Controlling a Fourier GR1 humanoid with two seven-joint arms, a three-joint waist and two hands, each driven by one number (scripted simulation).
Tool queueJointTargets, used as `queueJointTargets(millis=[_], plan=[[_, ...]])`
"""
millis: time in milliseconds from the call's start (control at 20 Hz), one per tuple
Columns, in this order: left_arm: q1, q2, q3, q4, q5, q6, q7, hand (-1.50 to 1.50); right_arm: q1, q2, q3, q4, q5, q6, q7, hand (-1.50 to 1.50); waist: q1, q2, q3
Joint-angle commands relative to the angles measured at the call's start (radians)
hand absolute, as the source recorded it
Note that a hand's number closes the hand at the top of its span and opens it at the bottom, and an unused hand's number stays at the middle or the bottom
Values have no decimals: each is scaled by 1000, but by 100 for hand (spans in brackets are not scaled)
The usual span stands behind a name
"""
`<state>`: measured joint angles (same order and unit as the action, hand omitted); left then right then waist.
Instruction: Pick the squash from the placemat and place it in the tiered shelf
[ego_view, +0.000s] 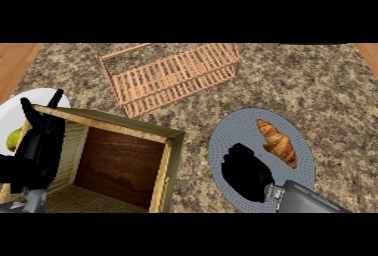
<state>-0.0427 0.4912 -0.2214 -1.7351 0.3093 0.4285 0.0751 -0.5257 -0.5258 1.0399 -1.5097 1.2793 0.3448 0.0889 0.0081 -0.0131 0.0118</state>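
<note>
squash itself is out of sight, perhaps hidden under the right hand (247, 170) curled low on the grey placemat (221, 145) beside a croissant (278, 141), so whether it is gripped i cannot tell, and the tiered shelf (171, 75) waits bare, well apart.

No readable text, labels, brands or numbers anywhere: none on wooden crate (122, 160), slatted shelf (173, 75), grey placemat (225, 145), white plate (29, 100) or granite counter (310, 80).
</note>
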Motion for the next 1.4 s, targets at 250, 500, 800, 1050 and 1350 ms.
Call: queueJointTargets(millis=[250,500,800,1050,1350], plan=[[36,8,31,17,18,11,-11,0,196,452,-295,51,-222,34,393,150,-27,23,-12],[11,12,11,-8,13,12,18,0,235,520,-237,-28,-352,-68,552,150,4,18,-11],[8,-11,4,27,0,16,-18,0,141,524,-192,-238,-510,-186,741,150,1,15,-13],[8,-9,11,12,-5,24,0,0,41,525,-279,-409,-558,-291,884,150,-5,12,-13],[-11,-10,8,9,-21,38,26,0,-166,526,-413,-479,-506,-232,1096,150,-11,11,-14]])
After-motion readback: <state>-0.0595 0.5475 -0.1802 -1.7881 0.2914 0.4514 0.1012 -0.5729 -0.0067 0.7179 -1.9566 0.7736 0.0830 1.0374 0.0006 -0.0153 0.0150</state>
